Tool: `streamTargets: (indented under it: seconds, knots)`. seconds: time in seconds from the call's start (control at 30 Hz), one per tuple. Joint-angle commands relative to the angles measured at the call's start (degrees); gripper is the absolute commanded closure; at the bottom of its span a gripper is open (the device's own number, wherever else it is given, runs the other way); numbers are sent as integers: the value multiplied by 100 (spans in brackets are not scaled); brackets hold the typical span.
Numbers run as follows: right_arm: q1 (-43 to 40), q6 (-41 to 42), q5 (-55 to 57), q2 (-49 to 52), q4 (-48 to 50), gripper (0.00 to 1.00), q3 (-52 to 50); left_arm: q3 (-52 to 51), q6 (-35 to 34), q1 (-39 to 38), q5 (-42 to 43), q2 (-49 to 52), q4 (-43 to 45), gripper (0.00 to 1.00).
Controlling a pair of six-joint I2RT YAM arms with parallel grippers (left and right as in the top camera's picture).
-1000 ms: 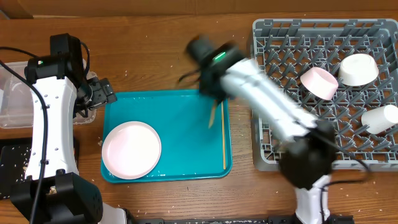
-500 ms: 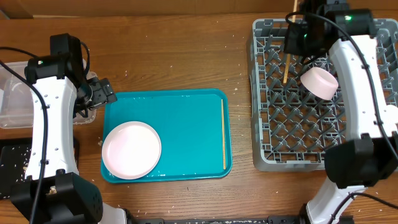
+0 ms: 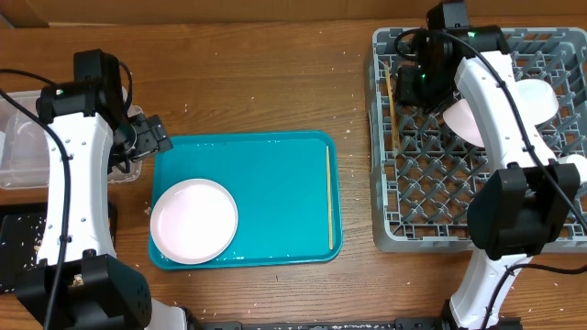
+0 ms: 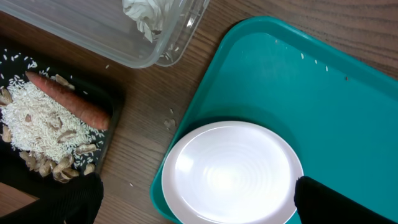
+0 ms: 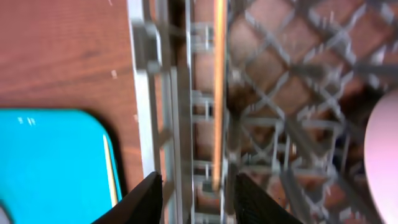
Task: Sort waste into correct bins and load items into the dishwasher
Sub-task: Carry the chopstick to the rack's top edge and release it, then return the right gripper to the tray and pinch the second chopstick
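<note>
Right gripper (image 5: 199,200): fingers apart, released, nothing clamped. Sits over the back-left corner of the dish rack (image 3: 417,197).
Chopstick (image 3: 393,110): thin wooden stick, down in the rack lattice between the fingers. It's blurred in the wrist view and I see no pad contact. Long axis runs front to back, just inside and roughly parallel to the rack's left wall.
Rack is grey plastic, square, with a diamond lattice, upright pegs and openwork walls. The right arm crosses over its middle.
Pink bowl (image 3: 466,124), round and smooth, is just right of the gripper and partly under the arm. White bowl (image 3: 539,99) lies further right, white cup (image 3: 573,172) at the right edge.
Second chopstick (image 3: 330,197) lies flat along the right rim of the teal tray (image 3: 275,183), also front to back.
Round white plate (image 3: 193,221), glossy with faint rings, sits in the tray's front-left corner.
Left gripper (image 4: 199,205): fully spread and empty, above that plate.
Clear tub (image 4: 134,46), rounded corner, holds a crumpled white ball (image 4: 146,15).
Black tray (image 4: 112,134) holds rice (image 4: 34,124) with the carrot (image 4: 68,102) lying diagonally on top.
Loose grains are scattered on the wooden bench (image 4: 143,134).
</note>
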Motion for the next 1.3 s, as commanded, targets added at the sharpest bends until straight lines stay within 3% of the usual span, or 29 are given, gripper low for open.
streamTargets:
  seconds: [0.0, 0.2, 0.3, 0.4, 0.5, 0.7, 1.27]
  knots:
    - [85, 138, -15, -352, -352, 60, 446, 0, 9, -4, -55, 20, 11, 0]
    - [911, 1115, -83, -931, -807, 59, 542, 0, 9, -2, -55, 20, 9, 0]
    - [1569, 1652, -39, -896, -920, 48, 463, 0, 9, -4, -55, 20, 9, 0]
    - [2205, 2168, 546, -769, -813, 28, 208, 0, 9, -2, -55, 20, 11, 0]
    - [2699, 2603, 885, -599, -520, 20, -214, 0, 7, -4, -55, 20, 9, 0]
    - [3386, 3263, 1276, -79, 199, 19, -1298, 0, 9, -4, -55, 20, 9, 0]
    - [3392, 3254, 612, 304, 1220, 20, -2341, 0, 7, -4, -55, 20, 9, 0]
